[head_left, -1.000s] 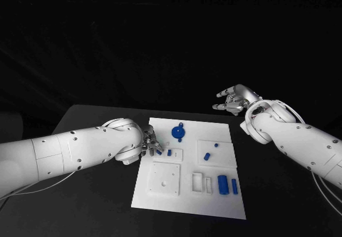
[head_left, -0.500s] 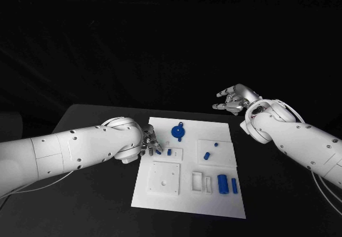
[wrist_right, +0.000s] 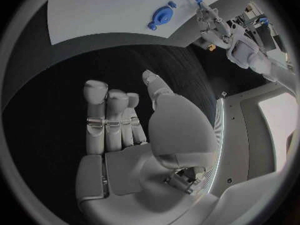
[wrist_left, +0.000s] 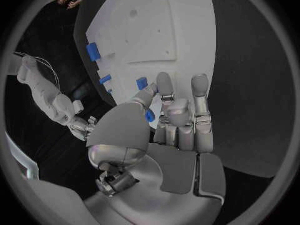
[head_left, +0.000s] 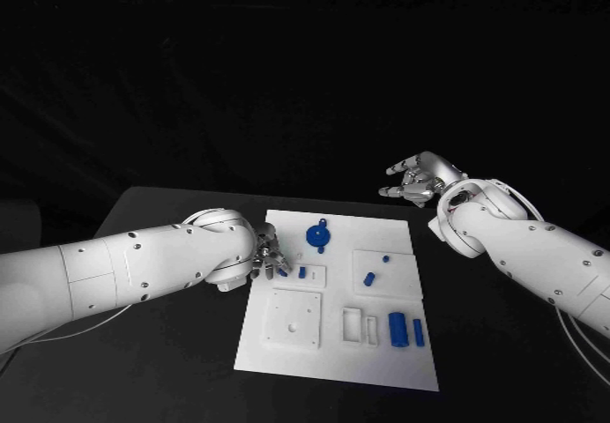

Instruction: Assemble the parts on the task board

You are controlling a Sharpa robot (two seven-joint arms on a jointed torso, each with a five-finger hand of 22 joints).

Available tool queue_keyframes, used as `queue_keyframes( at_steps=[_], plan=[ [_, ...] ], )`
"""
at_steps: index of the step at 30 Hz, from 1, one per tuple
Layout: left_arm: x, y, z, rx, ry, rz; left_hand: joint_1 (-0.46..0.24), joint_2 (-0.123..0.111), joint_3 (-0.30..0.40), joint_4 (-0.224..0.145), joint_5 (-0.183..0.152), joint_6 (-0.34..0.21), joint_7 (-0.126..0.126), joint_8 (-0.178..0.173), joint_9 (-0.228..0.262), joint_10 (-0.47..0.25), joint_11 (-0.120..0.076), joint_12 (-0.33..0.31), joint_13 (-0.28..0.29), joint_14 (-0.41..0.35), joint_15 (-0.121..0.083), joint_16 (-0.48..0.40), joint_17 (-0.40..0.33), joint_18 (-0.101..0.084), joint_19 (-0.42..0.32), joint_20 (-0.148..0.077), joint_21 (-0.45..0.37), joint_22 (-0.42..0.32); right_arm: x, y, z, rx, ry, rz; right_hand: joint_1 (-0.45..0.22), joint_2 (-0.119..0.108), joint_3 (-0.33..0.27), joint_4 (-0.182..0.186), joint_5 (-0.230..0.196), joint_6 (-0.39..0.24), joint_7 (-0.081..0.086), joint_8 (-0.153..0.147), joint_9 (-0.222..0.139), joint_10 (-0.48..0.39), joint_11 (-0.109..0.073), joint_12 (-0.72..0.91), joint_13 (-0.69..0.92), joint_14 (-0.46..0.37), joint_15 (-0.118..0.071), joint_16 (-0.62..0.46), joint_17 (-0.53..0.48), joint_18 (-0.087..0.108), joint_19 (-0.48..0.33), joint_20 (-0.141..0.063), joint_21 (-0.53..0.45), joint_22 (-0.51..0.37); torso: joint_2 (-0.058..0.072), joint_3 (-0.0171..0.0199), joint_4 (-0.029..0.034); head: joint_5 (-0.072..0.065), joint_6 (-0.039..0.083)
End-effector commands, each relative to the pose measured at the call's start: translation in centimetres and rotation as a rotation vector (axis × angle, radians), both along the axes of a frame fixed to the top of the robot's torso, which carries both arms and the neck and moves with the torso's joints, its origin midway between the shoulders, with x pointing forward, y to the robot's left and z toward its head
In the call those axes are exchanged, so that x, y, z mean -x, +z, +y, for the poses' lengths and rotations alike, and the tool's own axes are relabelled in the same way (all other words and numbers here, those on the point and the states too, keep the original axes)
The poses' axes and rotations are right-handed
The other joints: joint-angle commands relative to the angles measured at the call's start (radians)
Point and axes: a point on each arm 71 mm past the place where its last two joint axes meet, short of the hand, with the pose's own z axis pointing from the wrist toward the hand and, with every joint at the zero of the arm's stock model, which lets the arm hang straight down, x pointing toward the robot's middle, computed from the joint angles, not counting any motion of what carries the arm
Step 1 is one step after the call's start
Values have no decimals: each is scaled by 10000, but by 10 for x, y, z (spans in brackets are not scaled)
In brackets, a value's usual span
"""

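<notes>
Black table (head_left: 152, 352): carries the white task board (head_left: 382, 357) at centre, long axis running from 12 to 6 o'clock.

Left arm (head_left: 115, 273): enters from 9 o'clock and ends at the board's left edge. Left hand (head_left: 267, 257) sits over that edge at about 10 o'clock of the board. In the left wrist view the hand (wrist_left: 178, 120) has fingers (wrist_left: 200, 92) extended side by side, with a small blue part (wrist_left: 150, 116) at the thumb; whether it is pinched or merely touched cannot be told.

Right arm (head_left: 534, 256): enters from 3 o'clock. Right hand (head_left: 413, 183) is raised off the board, beyond its 1 o'clock corner, well apart from it. Fingers loosely curled with gaps between them, nothing in them, as the right wrist view (wrist_right: 125, 125) confirms.

Parts on the board, by size: round blue disc (head_left: 318, 235) at 12 o'clock; blue cylinder (head_left: 397, 329) at 4 o'clock, a slimmer blue bar (head_left: 419, 331) just beside it; short blue peg (head_left: 368, 278) near centre-right; small blue block (head_left: 384, 260) just above it; small blue piece (head_left: 302, 272) near the left hand.
</notes>
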Motion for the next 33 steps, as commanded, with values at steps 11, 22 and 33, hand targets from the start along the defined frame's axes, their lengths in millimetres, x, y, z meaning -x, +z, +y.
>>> queue_keyframes(
  at_steps=[11,22,33],
  plan=[
    [3,-9,-7,-239,-228,436,82,1,-6,-72,-137,789,-597,-54,1571,476,-63,37,-18,63,30,-16,43,110,-3,18,68,169,0,-1,2,59,143,67,-76,22,29,59,-21,87,-2,28,5,-45,-3,-28,-7,-26,21,-59,-22,129,498,43,-66,-11,2,3,-4,-14,-10],
    [5,-10,-11,-331,-434,596,84,-46,-114,-15,-38,833,-667,283,1910,482,-92,145,-32,89,44,125,330,140,-10,63,89,173,0,-2,2,62,141,79,-84,21,28,67,-2,74,-2,27,4,-59,-3,-51,-26,-31,21,-89,-44,133,495,43,-107,-26,-2,5,0,-32,-31],
    [6,-10,-12,-400,-527,607,0,-142,-157,32,71,837,-678,293,1934,482,-89,186,-54,91,53,150,412,163,-19,85,108,175,0,-3,1,128,141,54,-93,19,25,81,32,81,-1,28,5,-56,-3,-50,-27,-26,21,-92,-46,132,496,43,-121,-35,-1,-1,-1,-46,-46]
  ],
)
